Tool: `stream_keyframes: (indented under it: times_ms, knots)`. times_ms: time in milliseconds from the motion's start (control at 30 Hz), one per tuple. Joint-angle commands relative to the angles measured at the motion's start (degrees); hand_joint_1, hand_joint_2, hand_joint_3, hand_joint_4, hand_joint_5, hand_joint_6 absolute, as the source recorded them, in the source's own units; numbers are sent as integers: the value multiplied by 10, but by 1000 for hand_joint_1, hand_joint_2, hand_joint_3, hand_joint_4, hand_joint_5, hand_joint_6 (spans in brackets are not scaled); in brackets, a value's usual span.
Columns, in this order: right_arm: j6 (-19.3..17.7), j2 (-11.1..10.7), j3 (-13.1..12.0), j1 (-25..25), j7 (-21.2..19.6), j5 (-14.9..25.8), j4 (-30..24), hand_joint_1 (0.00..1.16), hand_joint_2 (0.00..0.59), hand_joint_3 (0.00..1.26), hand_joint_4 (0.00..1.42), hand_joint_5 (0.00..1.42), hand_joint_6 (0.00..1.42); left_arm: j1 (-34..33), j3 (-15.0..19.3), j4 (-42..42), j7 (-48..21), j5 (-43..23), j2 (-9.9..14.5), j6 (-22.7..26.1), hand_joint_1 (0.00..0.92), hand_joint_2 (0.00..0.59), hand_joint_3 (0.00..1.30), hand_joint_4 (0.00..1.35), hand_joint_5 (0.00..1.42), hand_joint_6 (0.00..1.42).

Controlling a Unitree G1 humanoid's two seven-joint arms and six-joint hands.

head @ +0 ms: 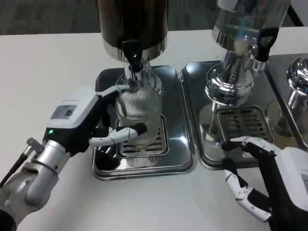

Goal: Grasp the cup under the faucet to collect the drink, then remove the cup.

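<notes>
Nearest, the right hand [262,180] is being held spread at the table's front edge, while the ribbed clear cup [138,115], likely light, stiff and slippery, is being gripped mid-wall by the left hand [98,120] under the faucet [133,54].

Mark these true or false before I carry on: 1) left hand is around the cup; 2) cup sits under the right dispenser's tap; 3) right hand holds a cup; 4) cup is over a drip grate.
1) True: the left hand grips the ribbed clear cup.
2) False: it is under the black faucet of the left dispenser.
3) False: the right hand holds nothing, resting by the right tray.
4) True: it stands over the grate.
</notes>
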Motion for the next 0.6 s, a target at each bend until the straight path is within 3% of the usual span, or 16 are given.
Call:
stream_keyframes:
  times_ms: [33, 267, 433, 533, 600]
  knots:
    - [0, -5, -2, -2, 3, 5, 8, 431, 443, 469, 333, 356, 421, -1, 12, -5, -3, -16, 9, -14, 122, 124, 194, 556, 825, 1035]
    - [-2, -8, -2, -13, 5, 12, 19, 431, 443, 469, 333, 356, 421, 16, 30, -18, -8, -29, 32, -16, 50, 70, 154, 480, 747, 918]
    - [-2, -9, -1, -17, 5, 16, 22, 431, 443, 469, 333, 356, 421, 39, 49, -38, -13, -45, 53, -24, 31, 60, 153, 460, 739, 912]
    - [-2, -10, -1, -15, 3, 18, 21, 431, 443, 469, 333, 356, 421, 68, 80, -66, -42, -84, 79, -50, 2, 43, 153, 394, 665, 862]
    - [-2, -10, -1, -14, 2, 19, 21, 431, 443, 469, 333, 356, 421, 84, 103, -80, -74, -120, 90, -71, 0, 68, 174, 300, 585, 806]
